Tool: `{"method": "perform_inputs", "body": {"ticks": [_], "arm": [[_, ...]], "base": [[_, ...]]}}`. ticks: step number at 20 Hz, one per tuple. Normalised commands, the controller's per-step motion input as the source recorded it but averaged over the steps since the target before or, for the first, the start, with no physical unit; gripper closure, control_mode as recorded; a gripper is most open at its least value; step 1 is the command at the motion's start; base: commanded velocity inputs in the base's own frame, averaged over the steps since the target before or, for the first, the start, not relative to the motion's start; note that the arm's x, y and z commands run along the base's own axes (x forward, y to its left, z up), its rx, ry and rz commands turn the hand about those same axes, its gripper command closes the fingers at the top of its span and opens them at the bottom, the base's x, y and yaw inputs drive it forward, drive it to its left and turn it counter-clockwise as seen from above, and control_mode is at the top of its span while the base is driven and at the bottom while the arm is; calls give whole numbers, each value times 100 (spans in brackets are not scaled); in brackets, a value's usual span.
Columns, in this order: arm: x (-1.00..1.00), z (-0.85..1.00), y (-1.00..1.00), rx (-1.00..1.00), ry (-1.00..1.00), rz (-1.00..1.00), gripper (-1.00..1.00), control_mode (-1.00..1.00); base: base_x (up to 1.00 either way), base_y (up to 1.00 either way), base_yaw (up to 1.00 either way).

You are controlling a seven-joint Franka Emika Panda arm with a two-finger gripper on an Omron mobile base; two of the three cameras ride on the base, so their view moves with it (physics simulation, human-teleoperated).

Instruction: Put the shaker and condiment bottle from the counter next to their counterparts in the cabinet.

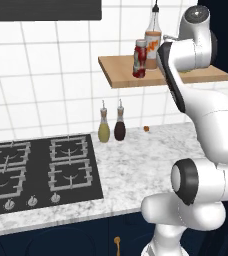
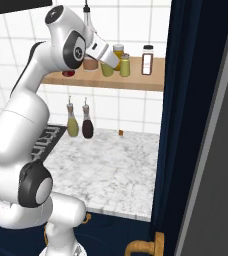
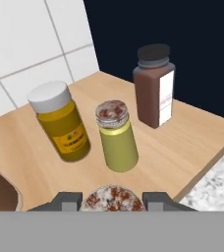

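Gripping the speckle-capped cylindrical shaker, the tool hovers over the wooden cabinet.

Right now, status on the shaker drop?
Gripper shut on shaker, over the cabinet. Counterpart shaker just ahead, upright. Red condiment bottle already shelved. Amber jar close alongside.
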Motion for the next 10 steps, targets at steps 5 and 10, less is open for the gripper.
{"method": "perform_inputs", "body": {"ticks": [5, 10], "arm": [[4, 0, 0, 0, 0, 2, 100, -100], [8, 0, 0, 0, 0, 1, 100, -100]], "base": [[0, 0, 0], [0, 0, 0]]}}
